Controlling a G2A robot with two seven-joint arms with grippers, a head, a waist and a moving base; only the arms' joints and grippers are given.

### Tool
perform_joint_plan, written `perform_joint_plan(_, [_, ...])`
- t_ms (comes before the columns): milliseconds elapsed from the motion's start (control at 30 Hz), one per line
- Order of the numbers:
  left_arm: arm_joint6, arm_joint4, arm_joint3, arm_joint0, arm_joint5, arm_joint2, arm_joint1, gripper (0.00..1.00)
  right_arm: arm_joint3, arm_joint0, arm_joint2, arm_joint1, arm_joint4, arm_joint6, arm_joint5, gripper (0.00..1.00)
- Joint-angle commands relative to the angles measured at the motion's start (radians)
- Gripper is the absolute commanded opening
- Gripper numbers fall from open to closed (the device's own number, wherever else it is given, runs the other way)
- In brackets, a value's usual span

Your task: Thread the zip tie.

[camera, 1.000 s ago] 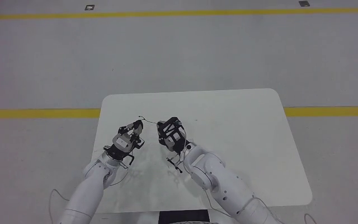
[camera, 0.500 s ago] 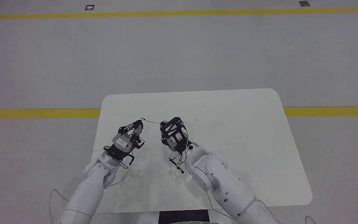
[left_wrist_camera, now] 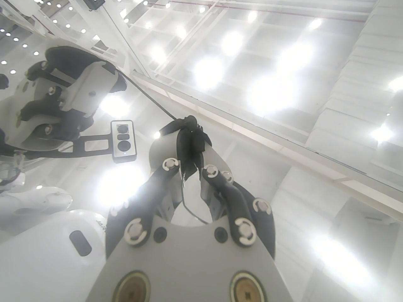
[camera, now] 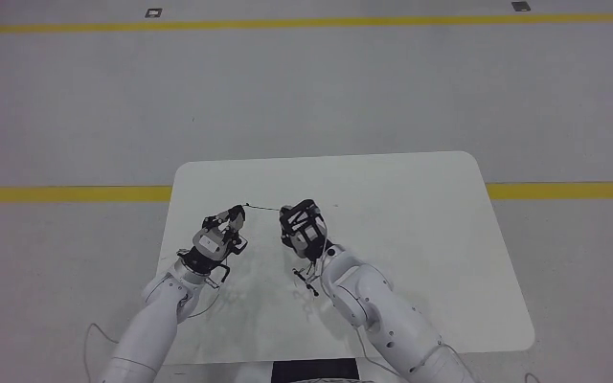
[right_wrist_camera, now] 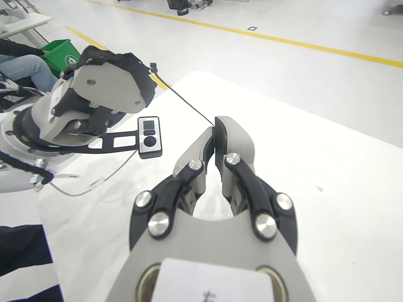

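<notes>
Pinching zip tie point(right_wrist_camera: 185, 100): left gripper point(left_wrist_camera: 189, 131) facing right gripper point(right_wrist_camera: 215, 128).

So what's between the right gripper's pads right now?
The zip tie's thin tail enters the shut right gripper at its tips; how far it runs between the pads is covered.

Left claw point(left_wrist_camera: 189, 135) pinches black zip tie point(left_wrist_camera: 148, 97); tie stretches to right claw point(left_wrist_camera: 118, 80).
</notes>
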Motion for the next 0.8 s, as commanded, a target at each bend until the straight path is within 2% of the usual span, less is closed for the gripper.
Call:
perform_joint_plan(0, [0.000, 0.000, 0.000, 0.000, 0.000, 0.000, 0.000, 0.00, -0.002, -0.003, 0.003, 0.000, -0.001, 0.001, 0.001, 0.00])
perform_joint_plan(133, [0.000, 0.000, 0.000, 0.000, 0.000, 0.000, 0.000, 0.00, -0.004, -0.005, 0.005, 0.000, -0.001, 0.004, -0.003, 0.00])
perform_joint_plan(167, [0.000, 0.000, 0.000, 0.000, 0.000, 0.000, 0.000, 0.00, -0.005, -0.005, 0.006, 0.000, 0.000, 0.004, -0.005, 0.20])
perform_joint_plan(200, [0.000, 0.000, 0.000, 0.000, 0.000, 0.000, 0.000, 0.00, -0.005, -0.005, 0.007, 0.000, 0.002, 0.003, -0.005, 1.00])
perform_joint_plan(400, [0.000, 0.000, 0.000, 0.000, 0.000, 0.000, 0.000, 0.00, -0.023, -0.020, 0.044, 0.005, -0.004, 0.002, 0.021, 1.00])
perform_joint_plan(567, [0.000, 0.000, 0.000, 0.000, 0.000, 0.000, 0.000, 0.00, -0.064, -0.058, 0.106, 0.017, -0.019, 0.004, 0.033, 1.00])
perform_joint_plan(633, [0.000, 0.000, 0.000, 0.000, 0.000, 0.000, 0.000, 0.00, -0.091, -0.078, 0.139, 0.024, -0.019, 0.004, 0.019, 1.00])
perform_joint_plan(767, [0.000, 0.000, 0.000, 0.000, 0.000, 0.000, 0.000, 0.00, -0.091, -0.078, 0.139, 0.024, -0.019, 0.004, 0.019, 1.00])
